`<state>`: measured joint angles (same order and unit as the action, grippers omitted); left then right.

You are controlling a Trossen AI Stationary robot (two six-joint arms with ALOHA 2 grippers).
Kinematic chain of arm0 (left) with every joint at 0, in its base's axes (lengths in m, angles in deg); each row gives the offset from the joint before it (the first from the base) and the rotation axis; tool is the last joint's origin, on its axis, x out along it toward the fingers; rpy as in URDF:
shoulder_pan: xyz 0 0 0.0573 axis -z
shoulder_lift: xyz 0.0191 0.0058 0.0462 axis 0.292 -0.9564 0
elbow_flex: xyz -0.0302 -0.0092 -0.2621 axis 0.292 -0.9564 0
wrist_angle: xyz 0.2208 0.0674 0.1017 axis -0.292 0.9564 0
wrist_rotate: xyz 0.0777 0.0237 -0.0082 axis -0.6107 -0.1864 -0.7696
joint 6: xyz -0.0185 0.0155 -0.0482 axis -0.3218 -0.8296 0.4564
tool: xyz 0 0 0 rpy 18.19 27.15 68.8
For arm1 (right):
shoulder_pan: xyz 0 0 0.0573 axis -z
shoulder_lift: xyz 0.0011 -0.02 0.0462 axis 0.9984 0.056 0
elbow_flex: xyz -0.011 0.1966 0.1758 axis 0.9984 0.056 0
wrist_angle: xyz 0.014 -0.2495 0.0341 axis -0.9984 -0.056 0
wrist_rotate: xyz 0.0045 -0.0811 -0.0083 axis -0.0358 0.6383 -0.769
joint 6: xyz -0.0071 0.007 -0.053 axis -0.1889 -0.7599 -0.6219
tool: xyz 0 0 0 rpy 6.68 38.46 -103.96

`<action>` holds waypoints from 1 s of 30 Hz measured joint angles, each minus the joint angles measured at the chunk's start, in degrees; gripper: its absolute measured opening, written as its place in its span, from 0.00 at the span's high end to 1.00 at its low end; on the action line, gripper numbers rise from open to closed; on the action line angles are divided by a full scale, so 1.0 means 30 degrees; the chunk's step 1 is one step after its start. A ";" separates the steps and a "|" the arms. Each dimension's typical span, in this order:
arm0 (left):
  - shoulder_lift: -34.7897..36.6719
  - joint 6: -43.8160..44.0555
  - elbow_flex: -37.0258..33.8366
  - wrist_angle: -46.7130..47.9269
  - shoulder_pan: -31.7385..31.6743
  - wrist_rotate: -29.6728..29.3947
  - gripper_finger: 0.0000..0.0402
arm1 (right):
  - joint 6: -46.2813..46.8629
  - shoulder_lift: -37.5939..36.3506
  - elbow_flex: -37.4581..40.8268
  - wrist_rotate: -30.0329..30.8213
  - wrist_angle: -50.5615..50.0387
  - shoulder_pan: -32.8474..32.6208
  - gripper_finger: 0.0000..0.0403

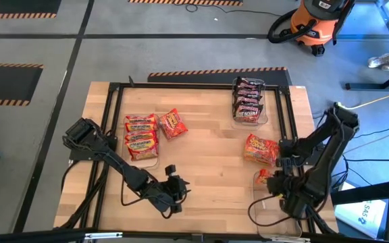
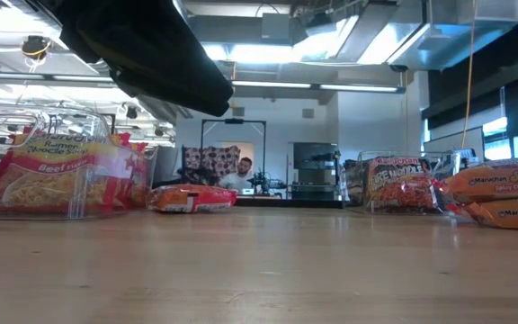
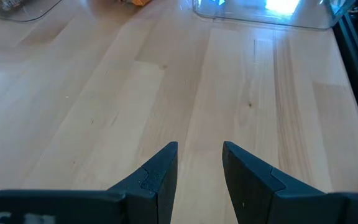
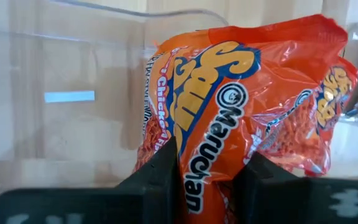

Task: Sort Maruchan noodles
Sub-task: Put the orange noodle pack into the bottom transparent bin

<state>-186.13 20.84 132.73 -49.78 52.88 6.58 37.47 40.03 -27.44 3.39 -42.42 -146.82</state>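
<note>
My right gripper [image 1: 270, 179] [image 4: 207, 155] is shut on an orange-red Maruchan packet [image 4: 229, 93] at the clear bin [image 1: 275, 216] by the table's near right corner. More orange-red packets [image 1: 261, 150] [image 2: 502, 193] lie flat on the wood just beyond it. Red-and-yellow packets [image 1: 140, 135] [image 2: 52, 175] fill a clear bin on the left, with one loose packet [image 1: 172, 123] [image 2: 192, 198] flat beside it. Dark maroon packets [image 1: 247, 101] [image 2: 403, 184] sit in the far bin. My left gripper [image 1: 174, 189] [image 3: 199, 146] hovers open over bare wood near the near edge. My right gripper pinches the orange-red packet between its two fingers, across the printed face near one end [image 4: 197, 177]. The rest of the packet sticks out beyond the fingertips, crinkled, in front of the clear bin's wall [image 4: 73, 93]. Whether it rests on anything I cannot tell.
A black frame [image 1: 113, 121] runs around the table's left, far and right sides. Bare wood [image 1: 208, 162] lies between the bins. Beyond the table stand an orange shop vacuum [image 1: 313, 23] and, in the low view, a person [image 2: 241, 173] far back in the room.
</note>
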 joint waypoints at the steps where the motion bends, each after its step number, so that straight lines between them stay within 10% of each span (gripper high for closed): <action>1: -0.0006 0.0000 0.0000 0.0000 0.0000 0.0000 0.70 | -0.0029 0.0179 0.0000 0.0114 0.0111 0.0000 0.79; 30: 0.0000 0.0000 0.0000 0.0000 0.0000 0.0000 0.70 | 0.0059 0.0906 0.3949 -0.0167 0.4623 0.0015 0.68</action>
<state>-186.13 20.84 132.73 -49.78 52.88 6.58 37.64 42.74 -15.60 2.88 -28.55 -146.78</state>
